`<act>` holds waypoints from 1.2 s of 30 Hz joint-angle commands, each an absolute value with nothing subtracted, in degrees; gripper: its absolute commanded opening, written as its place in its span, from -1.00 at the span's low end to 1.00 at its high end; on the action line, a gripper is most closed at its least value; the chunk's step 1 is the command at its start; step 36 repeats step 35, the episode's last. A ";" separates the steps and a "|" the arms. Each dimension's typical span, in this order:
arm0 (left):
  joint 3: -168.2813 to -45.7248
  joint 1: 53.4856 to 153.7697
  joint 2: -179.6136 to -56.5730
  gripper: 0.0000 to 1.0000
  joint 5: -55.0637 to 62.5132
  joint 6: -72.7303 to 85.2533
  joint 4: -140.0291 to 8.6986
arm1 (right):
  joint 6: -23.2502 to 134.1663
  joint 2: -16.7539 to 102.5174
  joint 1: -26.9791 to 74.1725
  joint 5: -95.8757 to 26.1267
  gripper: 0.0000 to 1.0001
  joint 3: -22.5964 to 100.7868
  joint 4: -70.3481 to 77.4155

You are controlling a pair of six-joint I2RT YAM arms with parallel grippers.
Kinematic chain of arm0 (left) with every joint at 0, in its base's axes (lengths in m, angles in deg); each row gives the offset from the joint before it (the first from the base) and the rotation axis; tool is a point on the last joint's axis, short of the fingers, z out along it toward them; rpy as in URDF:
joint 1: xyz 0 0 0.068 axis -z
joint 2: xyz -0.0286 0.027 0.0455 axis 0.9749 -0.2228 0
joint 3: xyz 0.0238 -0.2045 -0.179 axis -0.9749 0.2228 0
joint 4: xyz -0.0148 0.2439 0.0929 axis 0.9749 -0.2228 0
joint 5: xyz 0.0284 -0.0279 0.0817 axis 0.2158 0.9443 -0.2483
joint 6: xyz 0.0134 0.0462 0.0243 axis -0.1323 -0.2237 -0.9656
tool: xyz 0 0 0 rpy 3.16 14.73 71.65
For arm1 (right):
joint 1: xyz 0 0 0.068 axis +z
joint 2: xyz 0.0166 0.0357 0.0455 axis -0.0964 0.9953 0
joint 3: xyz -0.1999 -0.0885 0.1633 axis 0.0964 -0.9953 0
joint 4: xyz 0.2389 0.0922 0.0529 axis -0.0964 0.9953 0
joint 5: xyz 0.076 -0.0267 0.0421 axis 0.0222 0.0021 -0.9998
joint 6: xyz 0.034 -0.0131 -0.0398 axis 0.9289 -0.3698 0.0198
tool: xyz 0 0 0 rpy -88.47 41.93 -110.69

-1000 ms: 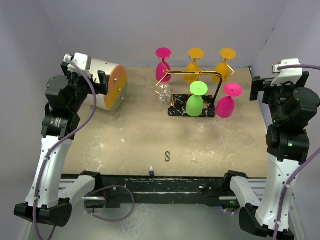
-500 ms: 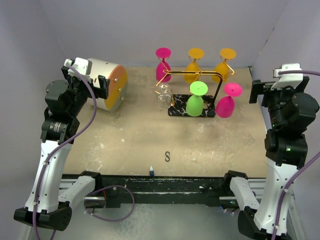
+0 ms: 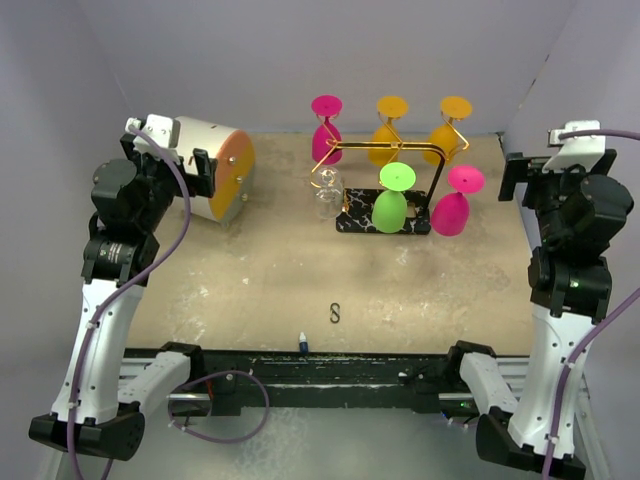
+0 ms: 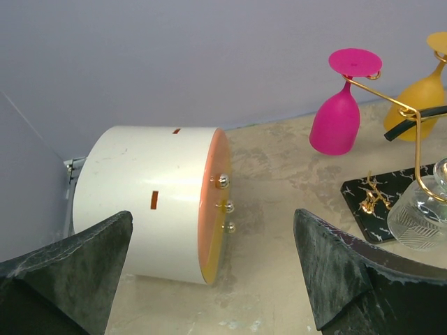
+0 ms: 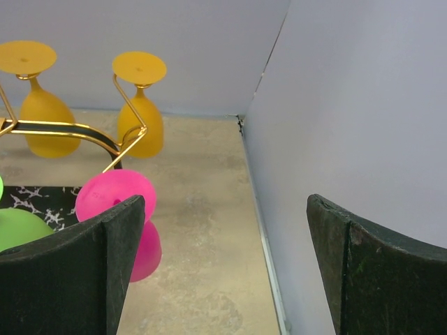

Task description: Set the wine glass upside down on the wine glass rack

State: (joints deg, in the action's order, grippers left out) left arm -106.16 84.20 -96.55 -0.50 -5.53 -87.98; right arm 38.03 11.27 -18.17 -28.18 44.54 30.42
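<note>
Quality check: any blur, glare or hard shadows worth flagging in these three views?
Top external: soft, even light, no hard shadows; the clear wine glass is tiny and faint against the table. Left wrist: sharp, that glass cropped at the right edge; the left gripper's fingers loom dark. Right wrist: clear, with the right gripper's fingers dark and near.

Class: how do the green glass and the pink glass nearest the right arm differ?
Colour: the green glass is green, the pink glass pink. Place: the green glass is over the rack's black base, the pink glass past its right end. Both are upside down.
</note>
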 commanded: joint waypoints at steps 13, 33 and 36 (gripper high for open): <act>-108.04 83.46 -94.29 0.98 -2.28 -4.44 -89.09 | 40.66 9.92 -20.11 -28.72 1.00 44.22 28.39; -108.46 83.46 -94.91 0.98 -1.98 -4.98 -89.53 | 40.51 11.28 -20.39 -31.37 1.00 44.40 28.87; -108.48 83.45 -94.98 0.98 -2.25 -5.09 -89.50 | 40.40 11.34 -20.54 -31.45 1.00 44.17 28.82</act>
